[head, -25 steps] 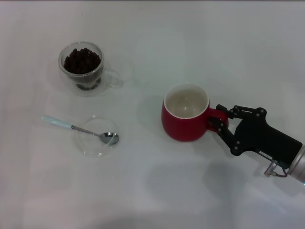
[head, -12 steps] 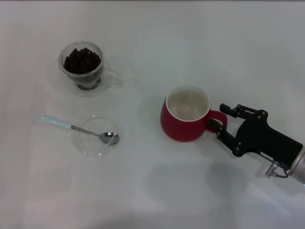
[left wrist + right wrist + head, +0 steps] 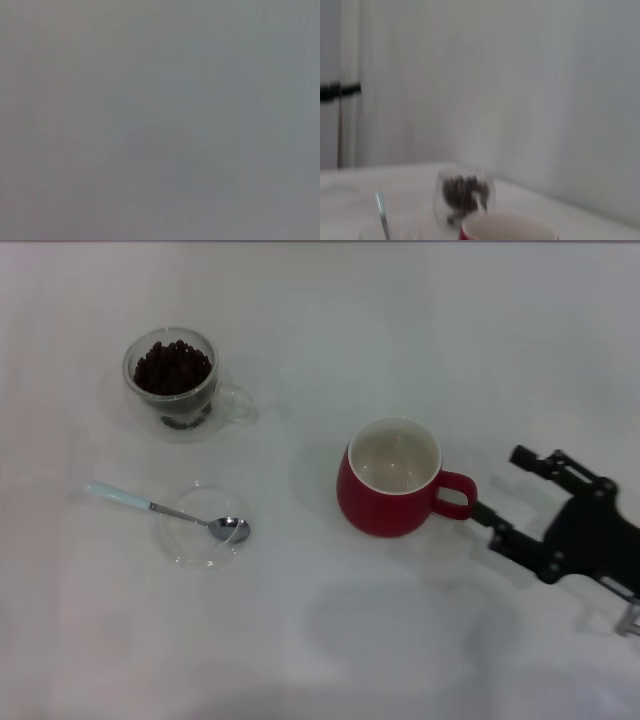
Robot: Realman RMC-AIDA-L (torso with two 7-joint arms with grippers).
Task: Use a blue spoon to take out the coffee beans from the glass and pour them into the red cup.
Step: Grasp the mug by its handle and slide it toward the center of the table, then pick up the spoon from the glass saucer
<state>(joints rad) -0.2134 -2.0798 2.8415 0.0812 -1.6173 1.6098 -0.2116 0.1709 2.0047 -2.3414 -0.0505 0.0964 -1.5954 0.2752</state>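
Right gripper (image 3: 498,485) withdrawn from red cup (image 3: 388,491)

On my bench (image 3: 420,320), the glass (image 3: 175,380) with the coffee beans (image 3: 172,367) sits far left. Nearer me, the spoon (image 3: 165,510) rests across a dish (image 3: 200,525). The cup (image 3: 392,490) stands right of both, right end effector (image 3: 505,495) just beyond its handle.

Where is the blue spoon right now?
In the head view, the blue spoon lies on the robot's left, its bowl resting in a shallow clear glass dish, just nearer the robot than the glass of coffee beans.
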